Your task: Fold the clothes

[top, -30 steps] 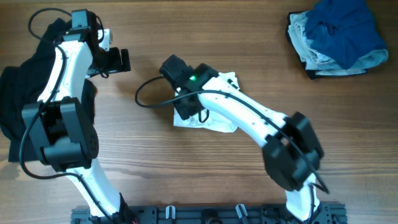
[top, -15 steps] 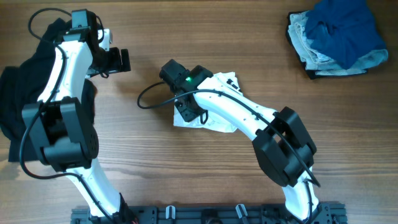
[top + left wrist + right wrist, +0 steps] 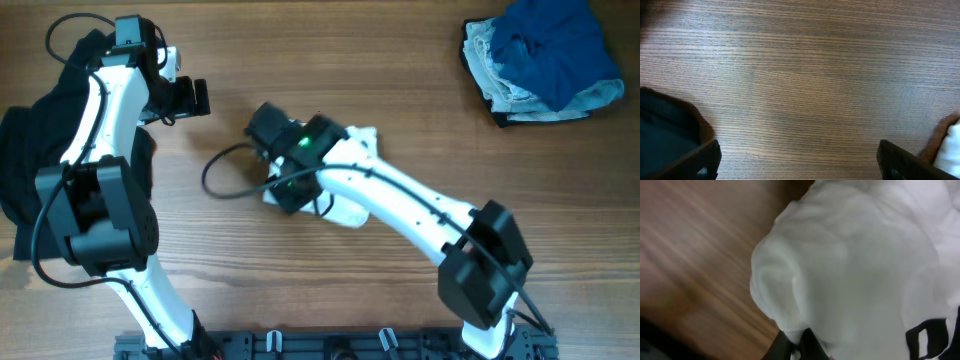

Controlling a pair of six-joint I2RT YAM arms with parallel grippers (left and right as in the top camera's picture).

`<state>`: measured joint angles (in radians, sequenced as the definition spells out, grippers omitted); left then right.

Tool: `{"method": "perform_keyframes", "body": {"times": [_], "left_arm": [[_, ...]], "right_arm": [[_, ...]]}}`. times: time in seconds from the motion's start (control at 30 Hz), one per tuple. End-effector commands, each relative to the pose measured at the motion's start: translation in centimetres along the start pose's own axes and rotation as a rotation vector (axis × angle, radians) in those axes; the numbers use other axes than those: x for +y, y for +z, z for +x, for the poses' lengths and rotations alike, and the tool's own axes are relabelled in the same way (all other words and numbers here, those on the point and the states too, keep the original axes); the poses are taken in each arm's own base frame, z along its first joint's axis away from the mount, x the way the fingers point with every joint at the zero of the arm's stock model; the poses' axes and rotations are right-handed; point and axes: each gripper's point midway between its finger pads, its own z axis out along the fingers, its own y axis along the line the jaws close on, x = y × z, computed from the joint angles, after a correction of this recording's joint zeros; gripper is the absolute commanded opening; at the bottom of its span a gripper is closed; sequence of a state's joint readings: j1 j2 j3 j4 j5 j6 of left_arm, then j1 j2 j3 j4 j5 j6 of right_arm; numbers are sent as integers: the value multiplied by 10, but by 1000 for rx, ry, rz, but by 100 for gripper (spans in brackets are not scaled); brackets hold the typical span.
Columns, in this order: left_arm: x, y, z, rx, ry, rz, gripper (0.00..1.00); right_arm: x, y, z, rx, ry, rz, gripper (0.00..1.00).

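- My right gripper (image 3: 283, 188) is clamped tight, its jaws pinching a fold of the soft white fabric garment (image 3: 348, 207). In the right wrist view the gripper (image 3: 797, 347) shows only as dark tips at the bottom edge, with the cloth bunched right above them.
- The white fabric garment (image 3: 850, 265) lies crumpled near the middle of the brown wood-grain table (image 3: 300, 290), mostly under my right arm.
- Writing: a piece of bold black block lettering (image 3: 930, 335) shows at the lower right of the right wrist view. Only parts of two letters show, and I cannot read them.
- A small green light (image 3: 303, 143) glows on my right wrist, and a thin black cable (image 3: 222, 178) loops from it onto the wood.
- My left gripper (image 3: 185, 98) stands wide open with nothing in it, above bare wood towards the far left. In its own view the gripper (image 3: 797, 160) has one dark finger at each bottom corner.
- The large plain black fabric garment (image 3: 20, 150) lies heaped at the table's left edge, beneath my left arm.
- The smaller navy-blue garment (image 3: 555, 50) sits on top of the pale-denim garment (image 3: 490, 65) in a pile at the far right corner, well apart from both grippers.
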<state>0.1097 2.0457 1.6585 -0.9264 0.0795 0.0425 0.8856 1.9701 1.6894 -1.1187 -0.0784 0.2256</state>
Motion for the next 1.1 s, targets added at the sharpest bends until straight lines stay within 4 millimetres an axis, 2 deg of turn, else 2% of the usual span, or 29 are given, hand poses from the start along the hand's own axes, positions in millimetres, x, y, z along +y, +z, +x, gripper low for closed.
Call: {"method": "perform_keyframes", "body": {"times": [0.0,0.03,0.07,0.1,0.13,0.2,0.27,0.37,0.43,0.5,0.57,0.6,0.63,0.7,0.77,0.87,0.93,1.07], "left_arm": [[1,2,-1,3,-13,14,100],[1,2,-1,3,-13,14,100],[1,2,-1,3,-13,14,100],[1,2,-1,3,-14,14,100],[1,2,-1,3,-14,14,100],[1,2,-2,2,-13,14,100],[1,2,-2,2,-14,14,100],[1,2,-2,2,-14,14,100],[1,2,-2,2,-14,14,100],[1,2,-2,-1,-13,14,100],[1,2,-3,-4,-13,15,100],[1,2,-4,-8,-13,15,100],[1,2,-5,-10,-13,15,100],[1,2,-6,-15,-12,15,100],[1,2,-6,-17,-12,15,100],[1,2,-6,-17,-12,15,100],[1,2,-6,-17,-12,15,100],[1,2,-8,-23,-11,15,100]], "right_arm": [[37,2,13,32,-60,-62,4],[39,2,15,37,-67,-58,4],[40,2,18,44,-78,-54,10],[40,2,20,53,-100,-53,23],[39,2,23,64,-106,-48,41],[36,1,25,78,-114,-46,53],[29,-6,22,64,-94,-46,56],[13,-26,7,-1,-50,-47,57],[-14,-47,-10,-76,36,-15,69],[-45,-61,-22,-129,103,8,74],[-78,-64,-29,-153,164,24,75],[-102,-61,-32,-156,195,37,75],[-118,-58,-34,-153,211,45,75],[-139,-48,-34,-136,226,25,75],[-151,-36,-31,-103,228,-13,73],[-156,-18,-23,-46,214,-51,71],[-148,-9,-19,-21,167,-106,70],[-124,-7,-19,-32,61,-236,68]]}}
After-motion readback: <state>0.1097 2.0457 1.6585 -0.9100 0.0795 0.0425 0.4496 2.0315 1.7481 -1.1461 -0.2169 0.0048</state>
